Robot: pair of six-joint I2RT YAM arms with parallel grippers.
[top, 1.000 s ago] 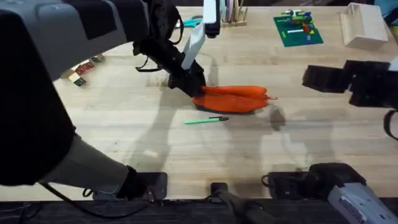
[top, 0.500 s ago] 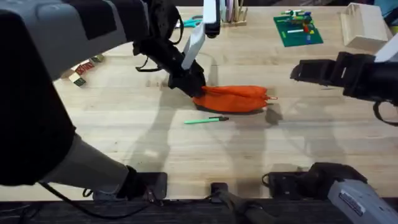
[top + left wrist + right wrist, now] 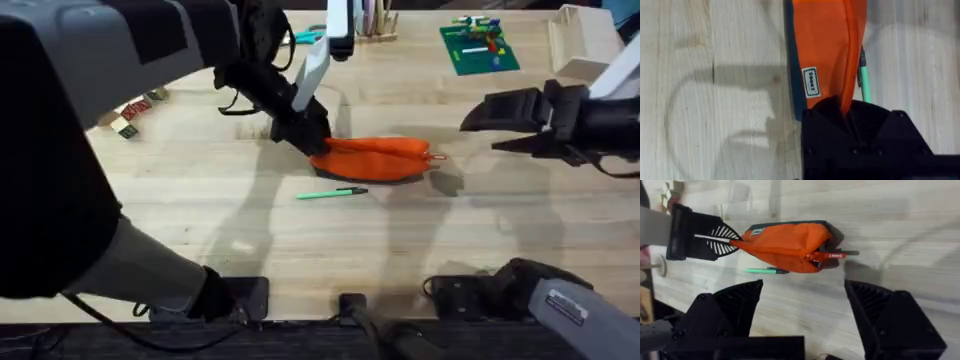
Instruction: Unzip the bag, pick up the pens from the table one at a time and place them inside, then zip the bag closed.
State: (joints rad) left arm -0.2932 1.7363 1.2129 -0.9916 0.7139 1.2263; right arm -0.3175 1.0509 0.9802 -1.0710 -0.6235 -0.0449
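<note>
The bag (image 3: 375, 158) is lying near the middle of the counter (image 3: 300, 250), its long side running across it, with the pen (image 3: 333, 193) lying just beside it on the near side. From overhead, the left hand (image 3: 312, 140) is pinching the bag's left end, its fingers closed on the fabric, and the right hand (image 3: 478, 124) is hovering off the bag's right end, toward the counter's right edge, with its jaws spread wide and nothing between them. The left wrist view is adding what the overhead misses: a small white label (image 3: 810, 82) on the orange side, the dark underside along one edge, and the zipper seam running into the closed fingers, with the green pen (image 3: 863, 80) peeking out past the bag. The right wrist view is showing the far end: a red zipper pull (image 3: 832, 255) sticking out of the bag (image 3: 785, 242), the pen (image 3: 765, 270) beside it, and the left hand's ribbed fingers (image 3: 720, 239) clamped on the opposite end.
</note>
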